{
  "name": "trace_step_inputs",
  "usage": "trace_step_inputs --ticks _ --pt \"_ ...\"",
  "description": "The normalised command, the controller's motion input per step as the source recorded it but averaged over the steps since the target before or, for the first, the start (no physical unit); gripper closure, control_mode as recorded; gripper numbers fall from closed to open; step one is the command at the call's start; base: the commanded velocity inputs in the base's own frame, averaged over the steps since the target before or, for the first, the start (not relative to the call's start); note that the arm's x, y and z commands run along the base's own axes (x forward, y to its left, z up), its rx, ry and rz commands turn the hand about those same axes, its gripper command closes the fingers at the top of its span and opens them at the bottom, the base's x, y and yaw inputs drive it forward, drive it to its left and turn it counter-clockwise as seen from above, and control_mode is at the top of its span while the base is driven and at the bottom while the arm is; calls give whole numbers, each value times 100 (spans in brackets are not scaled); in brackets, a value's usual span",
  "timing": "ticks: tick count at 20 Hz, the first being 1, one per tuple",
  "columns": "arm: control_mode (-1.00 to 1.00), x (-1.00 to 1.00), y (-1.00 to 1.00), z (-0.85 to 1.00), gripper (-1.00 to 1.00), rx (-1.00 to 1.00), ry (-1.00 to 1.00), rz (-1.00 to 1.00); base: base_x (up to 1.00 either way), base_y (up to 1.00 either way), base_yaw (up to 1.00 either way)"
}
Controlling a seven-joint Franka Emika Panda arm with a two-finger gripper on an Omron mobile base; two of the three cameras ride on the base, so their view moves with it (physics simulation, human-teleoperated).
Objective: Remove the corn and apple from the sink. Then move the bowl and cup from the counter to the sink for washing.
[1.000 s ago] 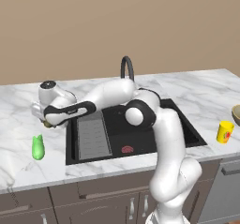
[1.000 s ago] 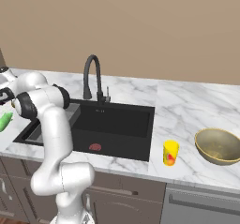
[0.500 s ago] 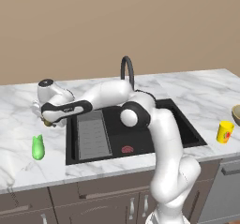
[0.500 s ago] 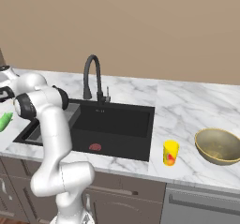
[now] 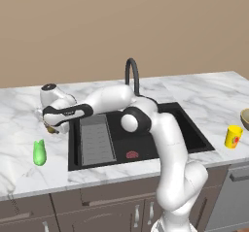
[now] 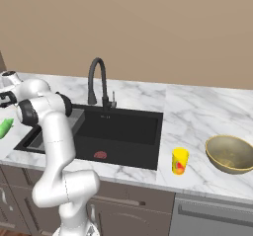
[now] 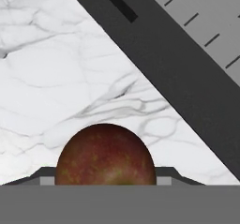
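claw (image 5: 50,127): clenched on the apple, low over the table just left of the sink; it has swung a little further right than a second ago
apple (image 7: 105,155): between the claw's fingers, above marble near the sink's edge
corn (image 5: 39,153): lying on the table, unmoved
sink (image 5: 189,129): a flat reddish item on its floor
cup (image 6: 180,161): on the table beside the bowl (image 6: 230,153), both unchanged

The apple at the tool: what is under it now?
Under the apple lies the white marble counter, left of the sink rim. Whether they touch is hidden.
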Motion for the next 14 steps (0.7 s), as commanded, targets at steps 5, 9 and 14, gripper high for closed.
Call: trace_step_inputs --ticks 5,9,14 --pt "-100 -2 -3 -14 100 0 1 -5 0 0 0" --pt "-100 -6 -1 -11 100 0 0 -4 0 0 0" --pt "-100 -4 -4 -15 100 0 5 -5 0 0 0"
